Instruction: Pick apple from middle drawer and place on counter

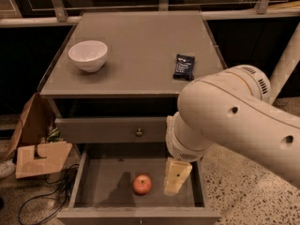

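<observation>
The small round red-orange apple (142, 184) sits on the floor of the open, shallow grey middle drawer (105, 182), near its front. The pale gripper (177, 177) hangs over the drawer floor just right of the apple, not touching it. It shows as one blunt block, so it cannot be told whether the claw is apart or together. The bulky white arm (234, 121) hides the drawer's right rear corner and is cut off at the right edge. On the flat grey counter (140, 41), a white ceramic bowl (88, 55) and a dark blue packet (184, 66) lie well apart.
</observation>
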### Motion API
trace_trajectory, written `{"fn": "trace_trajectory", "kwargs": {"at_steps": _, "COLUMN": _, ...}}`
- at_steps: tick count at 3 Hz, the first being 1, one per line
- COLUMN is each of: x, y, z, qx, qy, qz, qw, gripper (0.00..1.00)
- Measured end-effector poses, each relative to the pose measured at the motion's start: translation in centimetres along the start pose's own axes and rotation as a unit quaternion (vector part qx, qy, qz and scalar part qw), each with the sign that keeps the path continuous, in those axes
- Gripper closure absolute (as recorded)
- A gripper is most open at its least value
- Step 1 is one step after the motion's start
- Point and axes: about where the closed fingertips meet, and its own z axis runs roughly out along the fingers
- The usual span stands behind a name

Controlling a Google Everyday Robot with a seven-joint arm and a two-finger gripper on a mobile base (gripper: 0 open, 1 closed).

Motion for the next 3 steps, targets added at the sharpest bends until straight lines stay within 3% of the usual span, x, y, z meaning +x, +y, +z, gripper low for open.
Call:
{"fn": "trace_trajectory", "kwargs": {"at_steps": 1, "x": 0.0, "y": 0.0, "z": 0.0, "qx": 0.000, "qy": 0.000, "qz": 0.000, "qw": 1.0000, "gripper": 0.00}}
{"fn": "trace_trajectory", "kwargs": {"at_steps": 3, "x": -2.3, "y": 1.4, "z": 6.2, "qx": -0.019, "qy": -0.016, "qz": -0.009, "qw": 0.9997, "gripper": 0.00}}
